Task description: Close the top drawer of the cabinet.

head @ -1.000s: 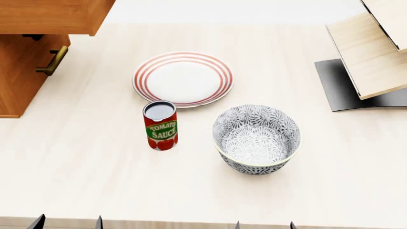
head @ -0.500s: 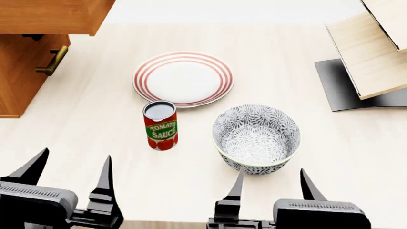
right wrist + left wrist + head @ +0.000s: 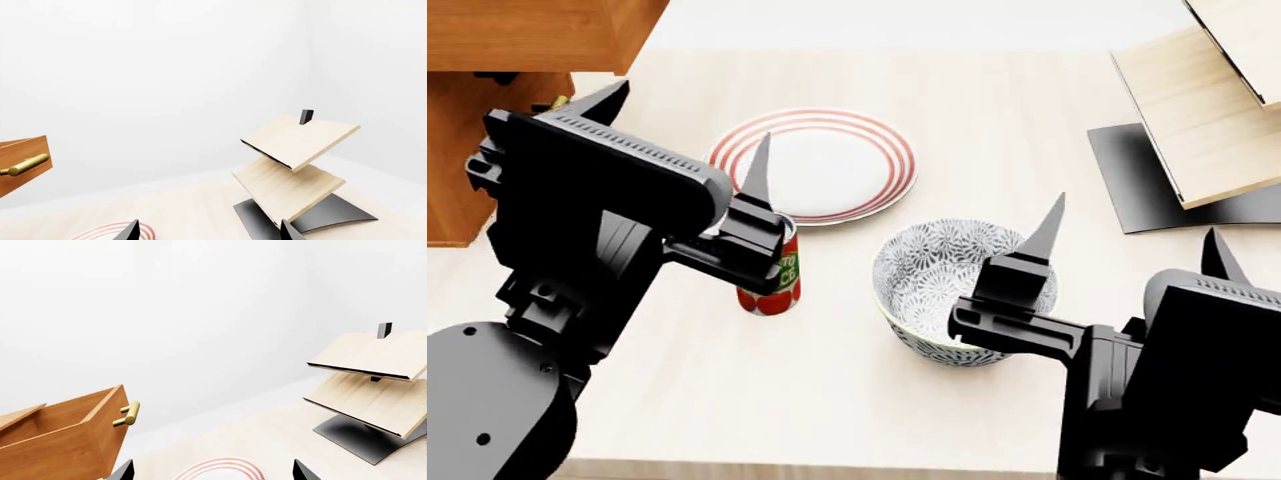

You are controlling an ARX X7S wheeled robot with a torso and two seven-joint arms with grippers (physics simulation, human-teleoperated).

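The cabinet (image 3: 461,170) stands at the table's far left. Its top drawer (image 3: 534,35) is pulled out and juts over the table. In the left wrist view the top drawer (image 3: 67,440) shows as an open wooden box with a brass handle (image 3: 128,414) on its front. Its front also shows in the right wrist view (image 3: 23,165). My left gripper (image 3: 683,122) is open and empty, raised over the table just right of the cabinet, below the drawer front. It also shows in the left wrist view (image 3: 212,472). My right gripper (image 3: 1134,225) is open and empty, over the bowl's right side, far from the cabinet; it also shows in its own wrist view (image 3: 211,231).
A red-striped plate (image 3: 827,165) lies mid-table. A tomato sauce can (image 3: 777,285) stands in front of it, partly hidden by my left gripper. A patterned bowl (image 3: 941,270) sits to the can's right. Pale plywood boards on a dark base (image 3: 1201,120) stand at the far right.
Both arms have risen from the bottom edge into the middle of the view. The left gripper has moved up towards the cabinet and now covers part of the can.
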